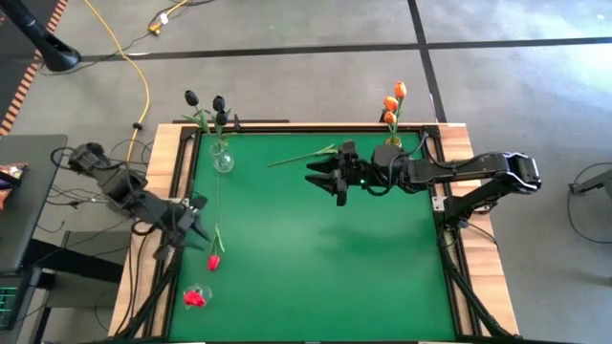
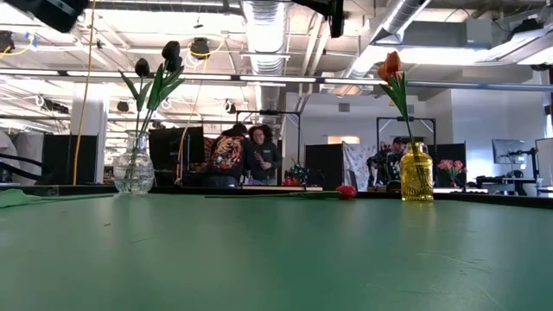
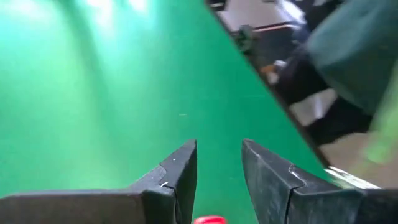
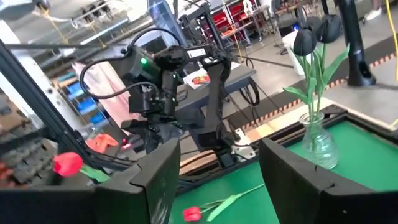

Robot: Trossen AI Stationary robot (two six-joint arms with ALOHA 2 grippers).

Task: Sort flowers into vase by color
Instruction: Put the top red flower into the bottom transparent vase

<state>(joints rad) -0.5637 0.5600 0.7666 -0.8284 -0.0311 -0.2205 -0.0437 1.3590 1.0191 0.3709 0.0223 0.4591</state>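
Green table [image 1: 316, 258], red tulip [image 1: 213, 260] just beside the open, empty left hand [image 1: 196, 225].

You won't find any text, label, brand, number or sign that can be read in any of the four views. The only candidate is a pale label [image 4: 200, 53] on the far arm, seen ahead of the right gripper's fingers, and its marks are too small to make out.
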